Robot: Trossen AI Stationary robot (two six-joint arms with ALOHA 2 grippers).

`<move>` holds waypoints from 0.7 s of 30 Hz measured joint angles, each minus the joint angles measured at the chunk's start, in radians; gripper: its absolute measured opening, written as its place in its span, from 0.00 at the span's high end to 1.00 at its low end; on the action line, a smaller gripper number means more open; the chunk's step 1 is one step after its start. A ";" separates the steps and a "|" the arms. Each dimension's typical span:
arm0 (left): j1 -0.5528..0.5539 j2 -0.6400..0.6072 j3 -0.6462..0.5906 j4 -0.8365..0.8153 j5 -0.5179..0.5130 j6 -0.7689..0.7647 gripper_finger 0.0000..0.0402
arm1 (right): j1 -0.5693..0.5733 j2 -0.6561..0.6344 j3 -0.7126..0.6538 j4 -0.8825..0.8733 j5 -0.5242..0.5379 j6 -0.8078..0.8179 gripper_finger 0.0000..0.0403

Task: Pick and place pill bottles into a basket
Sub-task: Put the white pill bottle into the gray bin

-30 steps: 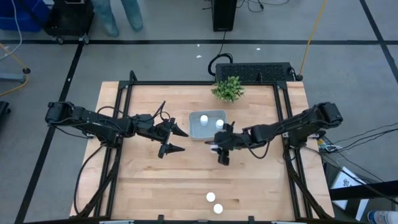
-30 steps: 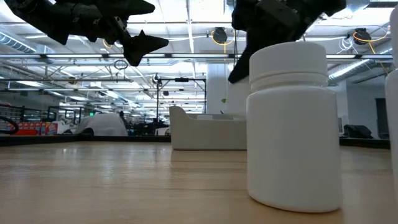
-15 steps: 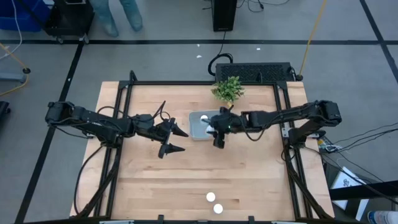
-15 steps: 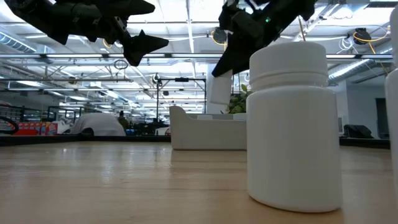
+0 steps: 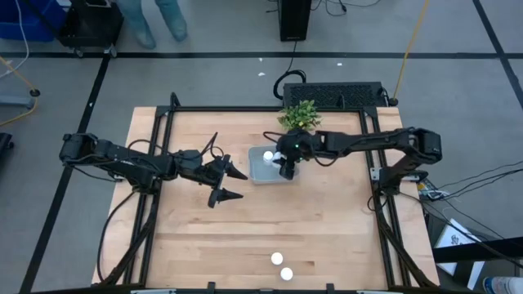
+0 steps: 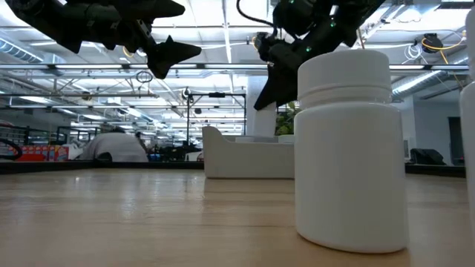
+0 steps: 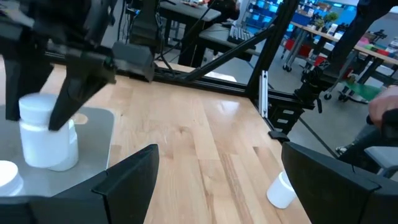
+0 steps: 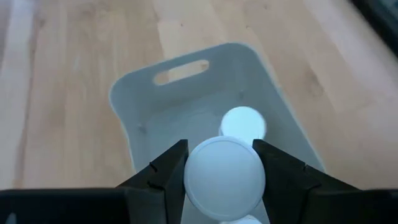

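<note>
The right gripper (image 8: 225, 180), jaws clamped on an upright pill bottle (image 8: 224, 175), is hanging directly above the basket (image 8: 133, 118), while the left gripper (image 5: 226, 184) is waiting beside it, jaws apart.

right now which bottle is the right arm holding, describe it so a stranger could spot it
Find the pale grey-blue basket by the small green plant at the table's far edge. The right gripper hangs over it, fingers shut on a white pill bottle. That one is clamped in the air; another bottle stands on the basket floor.
</note>
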 joint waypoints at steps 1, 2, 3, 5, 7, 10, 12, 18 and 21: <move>0.000 0.000 0.000 0.000 0.000 0.000 0.14 | 0.000 0.012 0.000 0.004 -0.001 0.001 0.63; 0.000 0.000 0.000 -0.001 0.000 0.000 0.14 | -0.001 0.026 0.000 0.004 -0.001 0.001 0.62; 0.000 0.000 0.000 -0.001 0.000 0.000 0.14 | -0.001 0.038 0.000 0.003 -0.001 0.000 0.62; 0.000 0.000 0.000 -0.001 0.000 0.001 0.14 | -0.001 0.062 0.000 0.005 -0.001 -0.001 0.61; 0.001 0.000 0.000 -0.001 0.000 0.001 0.14 | -0.001 0.085 0.000 0.020 -0.001 -0.002 0.61; 0.001 0.000 0.000 -0.001 0.000 0.001 0.14 | -0.002 0.119 0.000 0.029 0.000 -0.025 0.63; 0.001 0.000 0.000 -0.001 0.000 0.001 0.14 | -0.009 0.133 0.000 0.038 -0.001 -0.031 0.63; 0.001 0.000 0.000 -0.002 0.000 0.001 0.14 | -0.046 0.166 0.000 0.043 -0.001 -0.040 0.61; 0.001 0.000 0.000 -0.002 0.000 0.001 0.14 | -0.056 0.175 0.000 0.052 -0.024 -0.045 0.62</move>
